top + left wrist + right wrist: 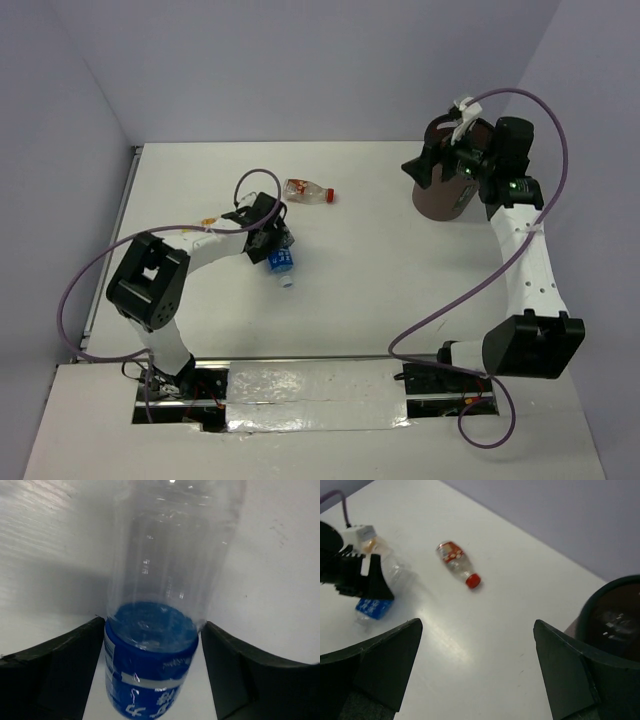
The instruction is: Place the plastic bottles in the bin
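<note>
Orange-capped bottle: on the table back by the left arm's wrist, behind its fingers. It's mostly hidden and not binned.

Left gripper: you've got the blue-label bottle between the fingers. Both fingers sit against the sides of the label, so it looks clamped. The clear body runs out past the fingertips. You can't tell from here whether it is lifted or resting on the table. It is well apart from the bin, so this one is picked, not placed.

Red-label bottle: lying on its side on the table, out beyond the left fingertips and apart from them. It's well ahead of the right fingers too, and nothing touches it.

Bin: upright, just beside and under the right gripper's outer finger. Glints show inside, maybe clear plastic, but you can't count anything in there.

Right gripper: fingers spread wide with nothing between them, hanging at the bin's rim.

Progress, as a judgement: three bottles sit outside the bin, one of them in hand, so you're mid-task at best. Left to do: carry the blue-label one across and drop it, then the red-label one, then the orange-capped one.
</note>
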Tool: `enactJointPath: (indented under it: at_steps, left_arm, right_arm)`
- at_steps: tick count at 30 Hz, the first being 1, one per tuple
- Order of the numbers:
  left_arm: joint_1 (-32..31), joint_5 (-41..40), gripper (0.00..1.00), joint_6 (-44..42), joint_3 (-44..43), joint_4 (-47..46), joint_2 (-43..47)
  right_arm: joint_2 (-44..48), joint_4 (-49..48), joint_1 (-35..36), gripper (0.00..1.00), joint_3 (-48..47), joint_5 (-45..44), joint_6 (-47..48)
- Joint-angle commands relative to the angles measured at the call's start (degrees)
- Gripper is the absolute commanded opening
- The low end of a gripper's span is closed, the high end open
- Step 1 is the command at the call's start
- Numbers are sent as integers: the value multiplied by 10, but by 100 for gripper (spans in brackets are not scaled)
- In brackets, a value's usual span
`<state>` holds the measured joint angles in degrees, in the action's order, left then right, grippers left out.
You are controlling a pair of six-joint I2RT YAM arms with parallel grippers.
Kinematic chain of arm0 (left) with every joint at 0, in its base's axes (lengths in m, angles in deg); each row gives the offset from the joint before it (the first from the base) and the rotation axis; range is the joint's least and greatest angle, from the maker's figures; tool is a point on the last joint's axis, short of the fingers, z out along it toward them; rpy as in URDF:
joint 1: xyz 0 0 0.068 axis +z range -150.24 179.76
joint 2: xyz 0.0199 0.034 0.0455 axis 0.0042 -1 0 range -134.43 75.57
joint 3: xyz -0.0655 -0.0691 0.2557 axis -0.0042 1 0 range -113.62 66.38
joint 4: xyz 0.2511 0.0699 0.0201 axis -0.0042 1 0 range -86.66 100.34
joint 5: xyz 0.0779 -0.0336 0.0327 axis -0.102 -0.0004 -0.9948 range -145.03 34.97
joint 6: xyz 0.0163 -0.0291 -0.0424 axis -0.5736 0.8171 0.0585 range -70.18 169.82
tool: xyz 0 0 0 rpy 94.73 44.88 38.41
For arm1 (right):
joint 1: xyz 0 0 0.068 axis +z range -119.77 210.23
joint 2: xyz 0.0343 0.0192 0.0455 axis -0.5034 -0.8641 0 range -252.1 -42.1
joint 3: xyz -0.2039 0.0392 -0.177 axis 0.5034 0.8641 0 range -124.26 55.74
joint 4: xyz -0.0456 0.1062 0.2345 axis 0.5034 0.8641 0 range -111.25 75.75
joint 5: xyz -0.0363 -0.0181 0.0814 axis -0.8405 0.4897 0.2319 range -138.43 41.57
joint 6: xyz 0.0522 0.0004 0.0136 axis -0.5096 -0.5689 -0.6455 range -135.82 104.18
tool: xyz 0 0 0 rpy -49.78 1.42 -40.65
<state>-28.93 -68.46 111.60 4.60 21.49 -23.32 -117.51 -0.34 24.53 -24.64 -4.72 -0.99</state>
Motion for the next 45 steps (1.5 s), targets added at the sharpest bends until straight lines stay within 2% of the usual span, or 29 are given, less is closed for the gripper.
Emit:
enactJointPath:
  at_steps: [1, 4, 7, 10, 14, 15, 16, 18, 19, 20, 23, 26, 30, 33, 45]
  left_arm:
    - [2, 2, 76, -33, -12, -16, -18]
    - [1, 14, 53, -47, 3, -44, -7]
    - [2, 29, 48, -66, 17, -68, 15]
    - [1, 70, 38, -110, 45, -135, 58]
    - [1, 146, 36, -149, 117, -238, 146]
    - [1, 165, 36, -153, 129, -259, 160]
    - [2, 202, 36, -161, 144, -303, 172]
    - [2, 240, 36, -164, 184, -348, 207]
    - [2, 262, 36, -168, 199, -406, 215]
    - [2, 310, 36, -166, 227, -438, 227]
    - [2, 406, 36, -155, 265, -560, 218]
    - [1, 456, 35, -122, 274, -629, 188]
    - [-1, 483, 34, -71, 287, -736, 160]
    - [-2, 488, 35, -64, 291, -760, 155]
    - [-17, 496, 35, -67, 270, -758, 138]
  right_arm:
    - [11, 34, 6, 100, 29, 58, -7]
    - [9, 68, 17, 100, 41, 103, -9]
    - [-3, 99, 53, 100, 51, 136, -4]
    - [-12, 121, 121, 100, 62, 129, -18]
    - [-24, 51, 175, 100, 87, 124, -125]
    - [-32, 33, 184, 100, 94, 119, -189]
    - [-39, 11, 190, 100, 94, 111, -214]
    - [-67, 3, 202, 100, 83, 95, -273]
    - [-75, 0, 205, 100, 80, 83, -293]
    - [-85, -1, 211, 100, 75, 63, -312]
    - [-122, -2, 230, 100, 60, 40, -377]
    - [-120, -38, 252, 100, 67, 45, -409]
    - [-109, -76, 279, 100, 93, 24, -419]
    - [-115, -74, 288, 100, 93, 20, -420]
    - [-162, -57, 310, 99, 61, -10, -400]
